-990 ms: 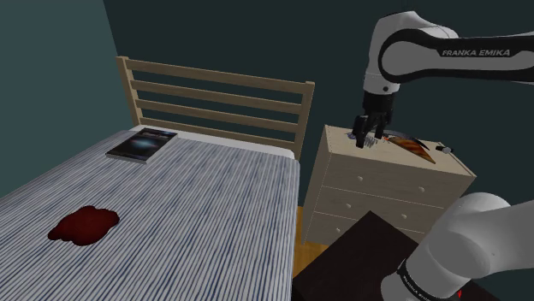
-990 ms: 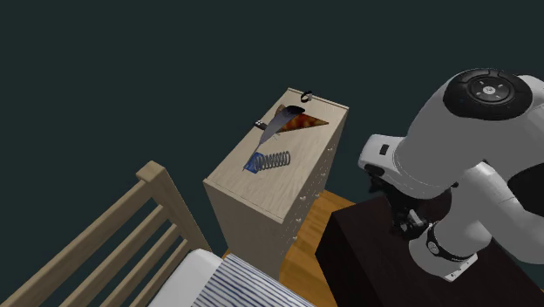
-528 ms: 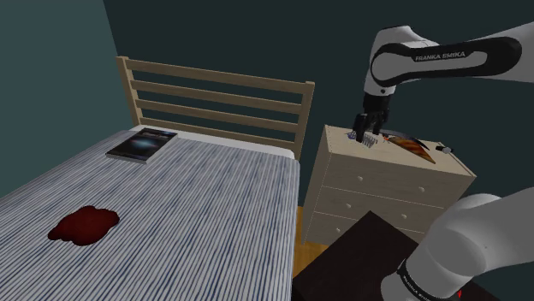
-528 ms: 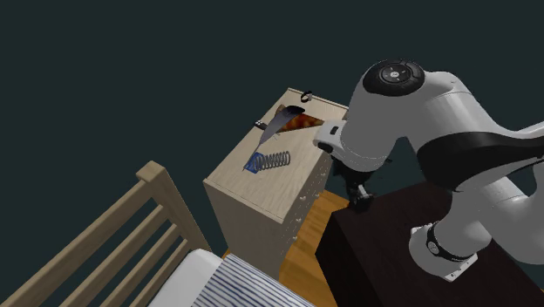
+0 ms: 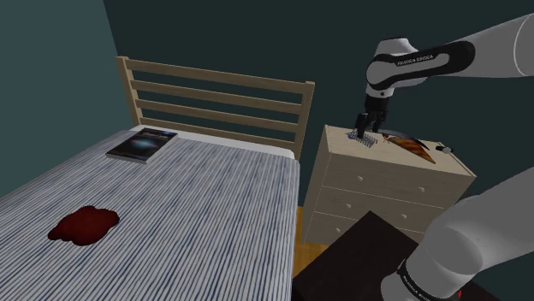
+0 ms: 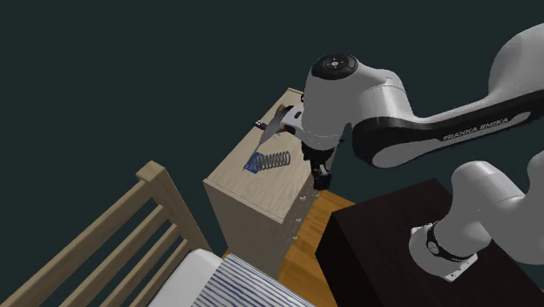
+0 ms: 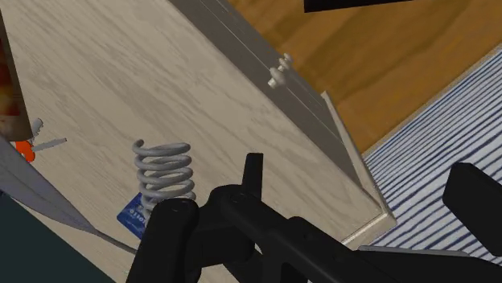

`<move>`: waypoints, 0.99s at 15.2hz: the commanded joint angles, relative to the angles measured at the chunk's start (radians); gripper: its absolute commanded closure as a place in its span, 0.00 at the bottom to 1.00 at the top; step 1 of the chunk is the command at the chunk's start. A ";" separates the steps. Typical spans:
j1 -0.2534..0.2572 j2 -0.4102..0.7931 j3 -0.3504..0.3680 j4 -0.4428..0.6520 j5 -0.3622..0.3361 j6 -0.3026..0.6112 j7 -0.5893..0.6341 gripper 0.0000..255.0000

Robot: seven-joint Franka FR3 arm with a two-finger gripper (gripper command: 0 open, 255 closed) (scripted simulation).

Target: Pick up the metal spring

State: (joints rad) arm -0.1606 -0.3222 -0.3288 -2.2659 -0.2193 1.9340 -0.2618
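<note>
since the gripper [image 5: 366, 137] hung with fingers apart above and to one side of the metal spring [image 7: 165, 169] on the dresser [image 5: 376, 184], it needed to centre the coils between them before closing.

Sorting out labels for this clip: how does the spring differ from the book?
The spring is a light grey open coil; the book is a flat, dark slab. The spring lies on the dresser, the book on the striped bed. Both rest unheld.

Spring [image 7: 165, 171]: grey metal, smooth, faint sheen.
Dresser top [image 7: 121, 72]: pale wood, visible grain, matt.
Floor [image 7: 362, 48]: warm brown wood, smooth.
Bedcover [image 5: 188, 197]: striped cloth, matt.
Headboard [image 5: 214, 75]: pale wood, matt.
</note>
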 commanded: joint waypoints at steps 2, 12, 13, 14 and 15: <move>-0.010 0.097 -0.050 0.060 0.023 0.054 -0.064 0.00; -0.074 0.434 -0.153 0.320 0.202 0.150 -0.291 0.00; -0.075 0.439 -0.152 0.311 0.204 0.163 -0.292 0.00; -0.075 0.444 -0.152 0.303 0.206 0.176 -0.293 0.00; -0.076 0.449 -0.151 0.295 0.209 0.188 -0.294 0.00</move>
State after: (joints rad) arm -0.2337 0.1165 -0.4796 -1.9701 -0.0164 2.1112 -0.5500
